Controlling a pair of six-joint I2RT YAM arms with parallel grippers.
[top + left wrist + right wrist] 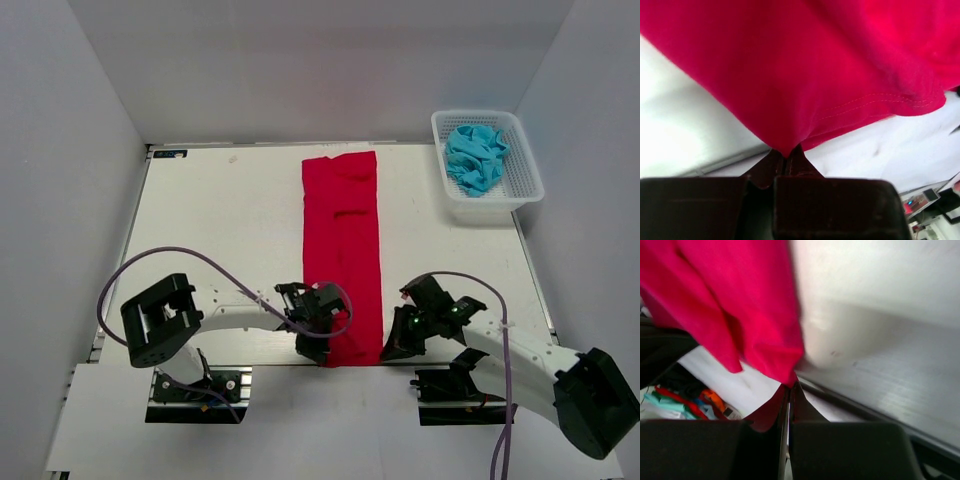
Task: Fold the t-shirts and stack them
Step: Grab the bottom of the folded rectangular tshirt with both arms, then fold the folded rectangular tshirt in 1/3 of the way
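- Left gripper (pixel 786 156) was clamped shut on the red t-shirt (pixel 343 240) at its 7 o'clock corner.
- Right gripper (pixel 789 389) pinched the 5 o'clock corner.
- Turquoise t-shirt (pixel 476 158) lay in the basket (pixel 528 168) at 1 o'clock.

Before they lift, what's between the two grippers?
The near hem of the red t-shirt stretches between the left gripper and right gripper, each shut on a corner; the top view shows it.

The red t-shirt (pixel 805 65) runs off both wrist views' edges.

T-shirt (pixel 342 240) lengthwise along table (pixel 220 220) centre, second t-shirt (pixel 476 158) in basket (pixel 490 208) at far right corner
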